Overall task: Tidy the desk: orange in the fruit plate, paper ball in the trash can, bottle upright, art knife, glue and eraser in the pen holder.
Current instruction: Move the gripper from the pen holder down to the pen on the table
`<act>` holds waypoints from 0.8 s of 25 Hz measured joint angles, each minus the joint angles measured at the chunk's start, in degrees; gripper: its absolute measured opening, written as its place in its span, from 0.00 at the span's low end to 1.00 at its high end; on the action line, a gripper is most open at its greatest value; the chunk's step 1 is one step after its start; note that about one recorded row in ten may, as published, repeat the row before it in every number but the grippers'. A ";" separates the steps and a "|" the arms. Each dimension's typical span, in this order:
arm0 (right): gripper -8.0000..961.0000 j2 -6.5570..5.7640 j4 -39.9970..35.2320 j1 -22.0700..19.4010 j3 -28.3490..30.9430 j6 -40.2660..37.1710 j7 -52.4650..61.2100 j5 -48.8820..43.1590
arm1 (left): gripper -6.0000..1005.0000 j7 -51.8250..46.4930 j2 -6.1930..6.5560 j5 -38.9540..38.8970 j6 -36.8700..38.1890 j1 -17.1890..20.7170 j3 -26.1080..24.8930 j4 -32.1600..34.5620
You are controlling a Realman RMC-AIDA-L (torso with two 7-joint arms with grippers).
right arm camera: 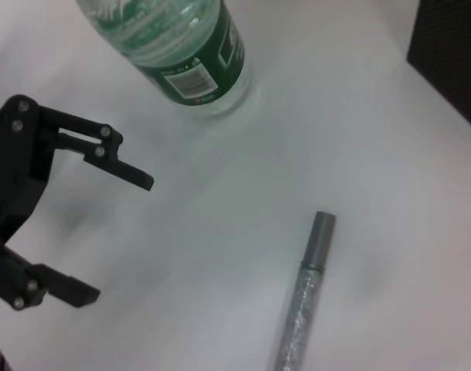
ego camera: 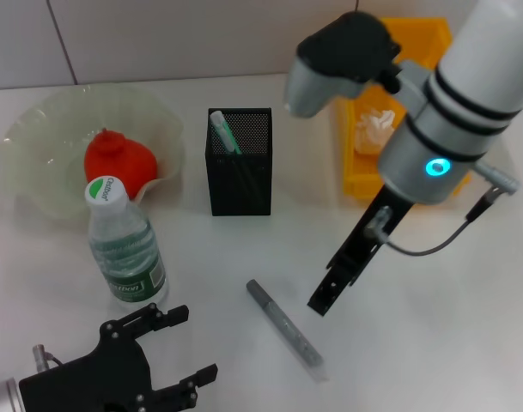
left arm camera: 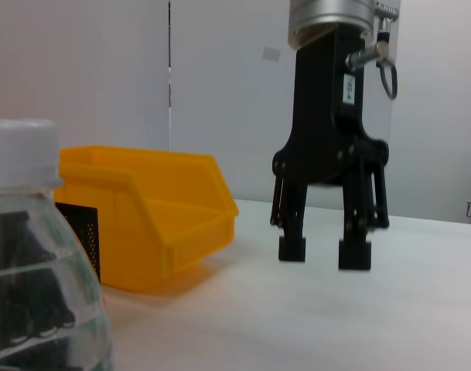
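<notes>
My work surface is a white table [ego camera: 433, 326]. Standing directly on it: the green glass fruit plate [ego camera: 38, 137], the upright bottle [ego camera: 124, 245], the black mesh pen holder [ego camera: 240, 176], and the yellow trash can [ego camera: 364, 184]. A grey art knife [ego camera: 284, 329] lies flat near the middle.

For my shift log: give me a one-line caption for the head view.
Right gripper hangs open by the grey art knife; bottle upright, left gripper open nearby.
</notes>
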 joint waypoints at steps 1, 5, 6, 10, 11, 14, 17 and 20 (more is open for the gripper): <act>0.82 0.01 0.51 0.22 -1.08 0.80 0.94 0.30 | 0.78 0.00 0.00 0.00 0.00 0.00 0.00 0.00; 0.82 0.04 1.97 1.12 -5.59 3.56 4.98 1.06 | 0.78 0.06 0.03 0.03 -0.86 0.01 -0.84 0.01; 0.82 0.04 2.11 1.25 -6.70 4.35 6.28 1.06 | 0.78 0.06 -0.04 0.02 -1.28 0.07 -1.26 0.01; 0.82 0.33 4.00 1.79 -8.61 6.82 9.25 2.50 | 0.78 0.46 -0.29 0.02 -2.84 0.20 -2.25 0.02; 0.82 0.40 5.23 1.87 -8.59 7.60 9.38 3.70 | 0.78 0.61 -0.34 0.02 -3.04 0.18 -2.25 0.02; 0.82 0.44 9.82 1.89 -8.48 10.05 9.44 6.92 | 0.78 0.97 -0.48 -0.22 -3.24 0.21 -2.66 0.19; 0.82 0.41 12.16 1.71 -9.02 11.93 9.44 7.37 | 0.78 2.45 -0.81 -0.33 -3.30 0.02 -4.13 0.11; 0.82 0.30 8.87 0.51 -10.95 12.43 9.40 5.45 | 0.78 3.22 -0.80 -0.16 -3.53 -0.43 -4.25 0.00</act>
